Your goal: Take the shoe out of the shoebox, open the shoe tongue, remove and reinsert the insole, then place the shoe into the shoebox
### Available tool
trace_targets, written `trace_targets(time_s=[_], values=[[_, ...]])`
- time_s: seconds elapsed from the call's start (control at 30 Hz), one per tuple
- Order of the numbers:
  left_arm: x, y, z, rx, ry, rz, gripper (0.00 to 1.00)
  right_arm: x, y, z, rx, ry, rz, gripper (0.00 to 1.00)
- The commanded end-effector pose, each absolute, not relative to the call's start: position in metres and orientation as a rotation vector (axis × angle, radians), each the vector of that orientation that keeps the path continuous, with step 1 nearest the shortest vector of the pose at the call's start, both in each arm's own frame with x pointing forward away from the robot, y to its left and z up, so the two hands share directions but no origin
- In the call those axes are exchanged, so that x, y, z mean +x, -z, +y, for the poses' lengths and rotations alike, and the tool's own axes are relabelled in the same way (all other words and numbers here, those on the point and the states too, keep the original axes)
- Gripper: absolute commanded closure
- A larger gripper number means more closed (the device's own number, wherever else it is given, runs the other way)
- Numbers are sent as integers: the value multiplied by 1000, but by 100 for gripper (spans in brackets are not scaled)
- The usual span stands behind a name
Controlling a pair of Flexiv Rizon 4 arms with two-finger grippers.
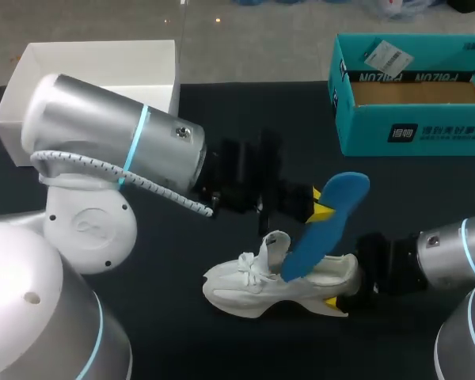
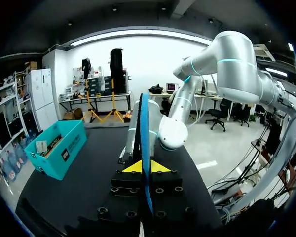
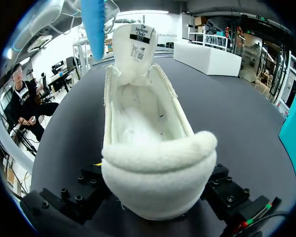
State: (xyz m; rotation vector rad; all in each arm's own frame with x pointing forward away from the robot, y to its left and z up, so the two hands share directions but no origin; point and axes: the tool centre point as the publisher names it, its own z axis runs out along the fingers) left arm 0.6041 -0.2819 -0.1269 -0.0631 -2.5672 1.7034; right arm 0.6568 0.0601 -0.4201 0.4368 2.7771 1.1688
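Silver joints of my left arm [image 1: 103, 150] fill the lower left of the head view, reaching toward the middle over a flat black worktop [image 1: 190, 340]. Its left gripper [image 2: 147, 167] is closed on the one blue insole [image 1: 324, 226]. In the left wrist view the insole stands edge-on between the two yellow fingers [image 2: 130, 167], pinched from both sides. The insole slants from the upper right down toward the shoe's opening. In the right wrist view its end hangs up by the raised tongue [image 3: 133, 47], outside the shoe.

One white shoe [image 1: 281, 281] rests on the worktop at lower centre, toe toward the left, laces loose, its mouth wide open. My right arm [image 1: 451, 257] comes in from the right edge, and the right gripper [image 1: 347, 283] clamps the heel. The right wrist view shows the heel wedged between its fingers.

Two boxes stand at the far edge: one teal shoebox [image 1: 412, 95] at upper right with a paper tag [image 1: 386, 55] inside, and one white box [image 1: 95, 87] at upper left.
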Motion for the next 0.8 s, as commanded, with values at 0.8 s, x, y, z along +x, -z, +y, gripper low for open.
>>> trace_targets(time_s=[0.8], values=[[552, 49, -217, -67, -2005, -1922, 100, 656, 422, 61, 439, -1163, 2778, 100]])
